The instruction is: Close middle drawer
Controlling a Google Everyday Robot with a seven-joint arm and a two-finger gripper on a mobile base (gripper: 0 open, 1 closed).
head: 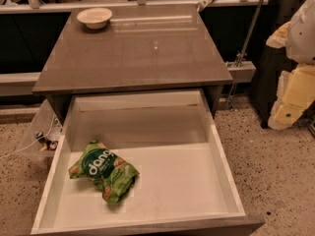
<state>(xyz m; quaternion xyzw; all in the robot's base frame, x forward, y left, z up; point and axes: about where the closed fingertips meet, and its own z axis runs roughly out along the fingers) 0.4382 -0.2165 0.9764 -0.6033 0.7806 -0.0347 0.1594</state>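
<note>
Middle drawer (187,181): pulled far out from under the cabinet top (138,53), reaching toward the camera, with its front panel (162,227) at the bottom edge of the view
How it will handle: judged stiff and boxy, and light with so little inside; it should move on a steady push, while a hard shove could slam it and jolt the contents
Where to take hold: no grasp seems needed; press flat on the middle of the front panel so it does not twist sideways
Drawer contents: one green snack bag (103,172) lying on the floor left of centre, low enough, I judge, to pass under the top
Bowl (94,17): on the far left of the cabinet top, nothing seen in it
Gripper (291,100): at the right edge, well apart from the drawer; how far open it is, and whether it holds anything, cannot be told
</note>
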